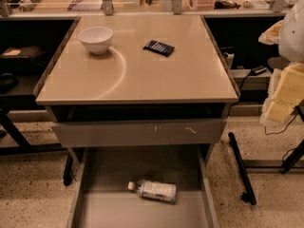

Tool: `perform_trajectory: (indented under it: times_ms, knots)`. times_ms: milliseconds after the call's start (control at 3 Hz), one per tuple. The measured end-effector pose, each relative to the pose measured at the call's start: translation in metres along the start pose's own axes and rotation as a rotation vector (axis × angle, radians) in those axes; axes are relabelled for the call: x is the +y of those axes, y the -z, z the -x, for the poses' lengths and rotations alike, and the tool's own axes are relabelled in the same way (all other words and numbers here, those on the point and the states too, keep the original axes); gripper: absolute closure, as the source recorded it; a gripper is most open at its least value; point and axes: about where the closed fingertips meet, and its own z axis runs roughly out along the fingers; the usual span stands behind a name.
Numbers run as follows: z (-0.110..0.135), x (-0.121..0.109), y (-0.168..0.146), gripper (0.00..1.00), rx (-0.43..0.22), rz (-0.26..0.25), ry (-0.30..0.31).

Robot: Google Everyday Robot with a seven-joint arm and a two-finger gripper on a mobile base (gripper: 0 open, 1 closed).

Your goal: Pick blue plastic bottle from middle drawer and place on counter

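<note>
Since the bottle (154, 190) lies on its side on the drawer (142, 215) floor, cap to the left in my view, nothing of the task is done yet: I judge this the approach step, before any grasp. Bottle sits near mid-floor, apart from both side walls, long axis across the drawer. Gripper (285, 94) hangs at the right edge of view, off the counter's right side, above drawer level and well apart from the bottle; whether it is open or closed I cannot tell. Next move, as I read it: bring the gripper left and down into the drawer, under the scratched drawer front (137, 133) that overhangs the back part, then close across the bottle's body, not along its length. Bottle: clear bluish plastic, round, white cap, pale label; likely light and apt to roll on a flat floor if nudged from the side. Drawer: flat matt grey, thin walls, shallow. Counter (142, 75): glossy tan slab, square, thin edge, shows a curved sheen mark. On it a white bowl (96, 39) at back left and a flat black snack-bar packet behind centre; the front half looks like the place to set the bottle.
</note>
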Motion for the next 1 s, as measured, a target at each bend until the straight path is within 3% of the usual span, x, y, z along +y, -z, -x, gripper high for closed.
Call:
perform_trajectory:
  times_ms: [333, 667, 1000]
  knots:
    - [0.000, 0.000, 0.000, 0.00, 0.000, 0.000, 0.000]
    - [-0.013, 0.014, -0.033, 0.00, 0.029, 0.037, -0.007]
    - [-0.035, 0.038, -0.098, 0.00, 0.054, 0.100, 0.004]
